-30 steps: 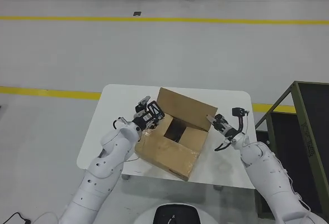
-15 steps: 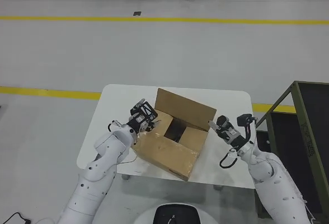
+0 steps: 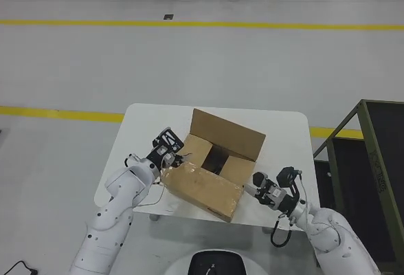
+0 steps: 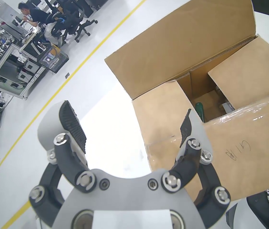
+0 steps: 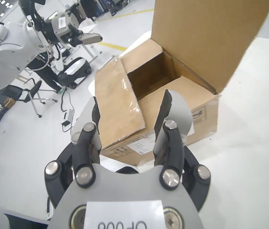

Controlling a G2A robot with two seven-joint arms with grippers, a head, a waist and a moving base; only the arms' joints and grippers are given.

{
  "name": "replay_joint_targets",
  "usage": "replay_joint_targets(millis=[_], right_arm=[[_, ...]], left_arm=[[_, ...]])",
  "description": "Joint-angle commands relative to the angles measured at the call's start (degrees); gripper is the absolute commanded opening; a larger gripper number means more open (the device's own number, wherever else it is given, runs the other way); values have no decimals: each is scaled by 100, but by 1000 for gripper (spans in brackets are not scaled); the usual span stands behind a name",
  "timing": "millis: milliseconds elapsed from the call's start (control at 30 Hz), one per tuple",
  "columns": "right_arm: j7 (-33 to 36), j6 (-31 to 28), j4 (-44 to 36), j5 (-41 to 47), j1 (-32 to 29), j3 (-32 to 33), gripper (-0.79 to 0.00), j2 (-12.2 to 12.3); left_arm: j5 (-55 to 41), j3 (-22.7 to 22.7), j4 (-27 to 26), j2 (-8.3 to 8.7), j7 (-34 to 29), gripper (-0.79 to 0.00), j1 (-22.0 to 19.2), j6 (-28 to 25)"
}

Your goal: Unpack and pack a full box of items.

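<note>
Cardboard decides this one: the box [image 3: 212, 172] sits mid-table [image 3: 147, 124] between my two grippers, skewed, its long axis running across me from left to right with the right end swung closer to my body. Its tall rear flap [image 3: 228, 132] stands upright on the far side. The taped near flap [image 3: 203, 187] lies folded over the top on my side. The two end flaps are turned inward, so only a dark opening [image 3: 216, 160] shows in the middle. Down in that gap, from my left wrist, I make out a green item [image 4: 199, 110] and something grey beside it; I cannot tell what either is.

My left gripper [image 3: 166, 146] hangs just beside the box's left end, above the corner, jaws spread wide and holding nothing. From there the opening lies ahead and off to my right, across the left end flap. My right gripper [image 3: 260, 187] is off the box's near right corner, apart from the cardboard and low toward the table's near edge, jaws also parted and empty.

I judge the left arm the nearer one to the opening. The near flap covers much of the top, so any reach inside has to come down from above, between that flap and the standing rear flap, along the box's short way.
</note>
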Motion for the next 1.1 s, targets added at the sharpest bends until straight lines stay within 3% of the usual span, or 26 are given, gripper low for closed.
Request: replay_joint_targets(millis=[0,33,67,433,633,1067], right_arm=[[58,-42,162,-32,134,-152,-215,-14],[87,-69,251,4,197,-216,-83,-21],[120,-73,323,-42,276,-260,0,-23],[120,-73,323,-42,276,-260,0,-23],[284,-129,396,478,388,-277,0,-17],[1949,25,728,2261,745,-472,0,57]], left_arm=[[-1,1,1,0,0,0,-1,0],[-1,1,1,0,0,0,-1,0],[-1,1,1,0,0,0,-1,0],[-1,1,1,0,0,0,-1,0],[-1,1,1,0,0,0,-1,0],[-128,-108,-32,23,-3,0,45,40]])
